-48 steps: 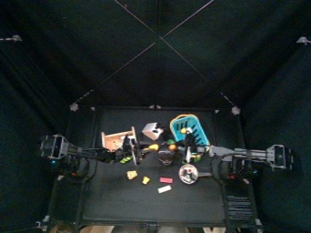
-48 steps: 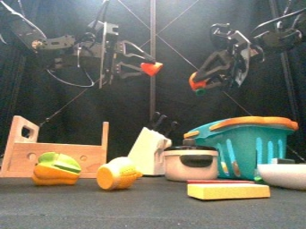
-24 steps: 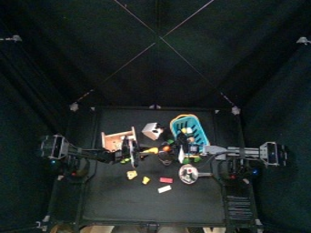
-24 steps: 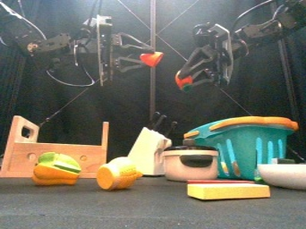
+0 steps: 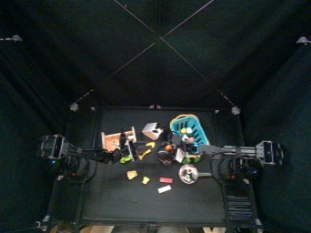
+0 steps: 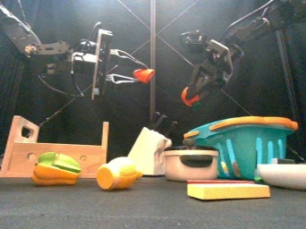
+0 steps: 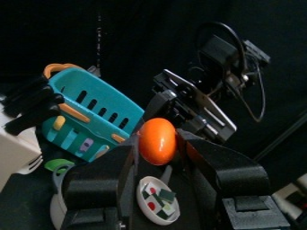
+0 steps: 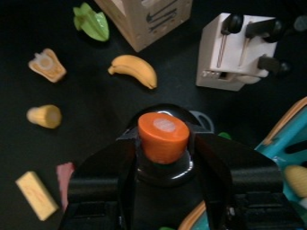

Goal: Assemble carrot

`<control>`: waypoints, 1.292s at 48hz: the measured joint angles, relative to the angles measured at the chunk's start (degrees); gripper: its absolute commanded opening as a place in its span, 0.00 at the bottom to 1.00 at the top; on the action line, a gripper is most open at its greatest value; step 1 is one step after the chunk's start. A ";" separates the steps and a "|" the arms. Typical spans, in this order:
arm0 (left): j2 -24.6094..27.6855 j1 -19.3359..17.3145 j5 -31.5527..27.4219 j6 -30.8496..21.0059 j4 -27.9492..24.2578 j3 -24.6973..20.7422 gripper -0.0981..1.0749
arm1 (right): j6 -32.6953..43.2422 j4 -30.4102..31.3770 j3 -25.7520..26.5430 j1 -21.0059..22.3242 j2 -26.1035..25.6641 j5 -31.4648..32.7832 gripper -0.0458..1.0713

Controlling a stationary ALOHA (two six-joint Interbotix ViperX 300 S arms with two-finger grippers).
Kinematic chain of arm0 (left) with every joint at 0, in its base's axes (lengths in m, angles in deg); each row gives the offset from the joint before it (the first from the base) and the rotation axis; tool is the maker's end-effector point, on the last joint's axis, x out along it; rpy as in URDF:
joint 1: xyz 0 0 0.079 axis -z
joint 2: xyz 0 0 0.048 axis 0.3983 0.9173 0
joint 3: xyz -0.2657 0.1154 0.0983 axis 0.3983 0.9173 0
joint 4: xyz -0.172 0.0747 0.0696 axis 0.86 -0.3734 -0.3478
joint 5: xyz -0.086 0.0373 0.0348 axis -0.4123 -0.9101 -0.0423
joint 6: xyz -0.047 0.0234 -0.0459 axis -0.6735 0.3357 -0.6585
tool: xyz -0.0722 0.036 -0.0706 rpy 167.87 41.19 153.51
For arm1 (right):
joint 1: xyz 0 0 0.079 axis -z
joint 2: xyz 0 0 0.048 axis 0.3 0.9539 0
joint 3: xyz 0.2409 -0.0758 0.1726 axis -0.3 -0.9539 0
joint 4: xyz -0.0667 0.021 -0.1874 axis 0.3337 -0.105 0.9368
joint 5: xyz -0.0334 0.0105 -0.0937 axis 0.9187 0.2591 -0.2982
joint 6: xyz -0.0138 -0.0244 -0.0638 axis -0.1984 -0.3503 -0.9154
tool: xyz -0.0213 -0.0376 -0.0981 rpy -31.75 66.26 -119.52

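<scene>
Both of my arms have shifted above the desk [image 6: 143, 210] since a second ago, the right dropping lower and tipping downward. Largest below me is the teal basket [image 6: 245, 143], standing at the desk's right side behind a yellow flat block [image 6: 227, 190]. My left end effector [image 6: 129, 77] is clamped on one orange carrot piece [image 6: 143, 75], held level and aimed toward the right arm. My right end effector [image 6: 198, 92] is clamped on the other orange carrot piece [image 8: 163, 133], hanging just right of the left one, still apart from it.
</scene>
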 measured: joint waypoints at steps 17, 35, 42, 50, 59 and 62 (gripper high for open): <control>2.46 -1.58 -3.69 -13.10 1.32 -0.97 0.62 | 0.18 21.62 6.59 -3.69 5.98 8.96 0.53; 5.10 -2.90 -3.25 -24.35 3.16 -2.55 0.62 | 0.18 32.78 11.69 -6.68 11.51 20.30 0.53; 4.39 -3.43 -2.64 -28.30 3.60 -2.55 0.62 | 0.26 35.51 13.97 -8.61 13.71 24.43 0.53; 4.66 -3.60 -2.64 -30.06 3.69 -3.34 0.62 | 0.18 36.30 16.35 -9.40 16.08 25.66 0.53; 5.19 -3.60 -2.55 -30.32 3.69 -4.04 0.62 | 0.26 36.30 18.11 -9.49 17.58 26.89 0.53; 5.19 -3.69 -2.55 -30.59 3.69 -4.04 0.62 | 0.18 36.39 18.46 -9.49 17.75 28.04 0.53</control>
